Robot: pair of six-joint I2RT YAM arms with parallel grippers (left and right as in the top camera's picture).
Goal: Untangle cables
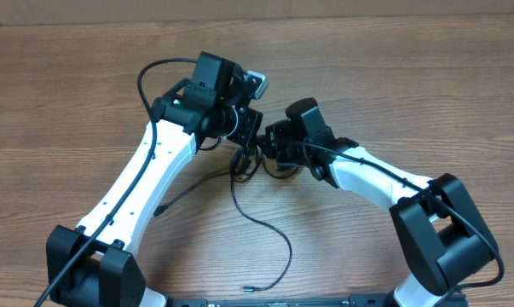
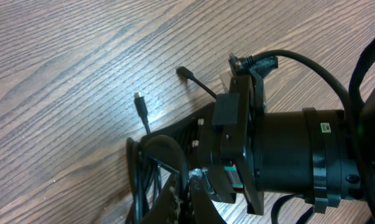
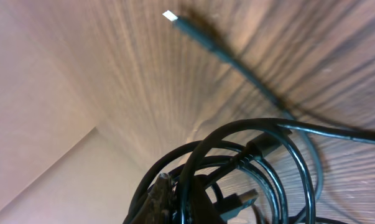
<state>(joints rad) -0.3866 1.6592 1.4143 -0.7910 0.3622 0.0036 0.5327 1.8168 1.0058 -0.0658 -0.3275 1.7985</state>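
Observation:
The cables (image 1: 249, 164) are thin black cords bunched in a tangle at mid-table, between my two grippers. One strand (image 1: 269, 230) trails toward the front edge and ends in a small plug (image 1: 249, 289). Another strand ends at the left (image 1: 158, 209). My left gripper (image 1: 243, 130) comes onto the bunch from the left; in its wrist view the gripper (image 2: 186, 180) is shut, with the cable loops (image 2: 147, 165) at its tips. My right gripper (image 1: 274, 147) meets the tangle from the right. In the right wrist view the gripper (image 3: 180, 186) is shut on a black loop (image 3: 237, 134) that runs between its fingers.
Two loose plugs (image 2: 138, 98) (image 2: 181, 71) lie on the wooden table (image 1: 410, 77) beyond the left gripper. A silver-tipped plug (image 3: 170, 15) and a USB plug (image 3: 246, 199) show in the right wrist view. The right arm's wrist (image 2: 299, 155) sits close beside my left fingers.

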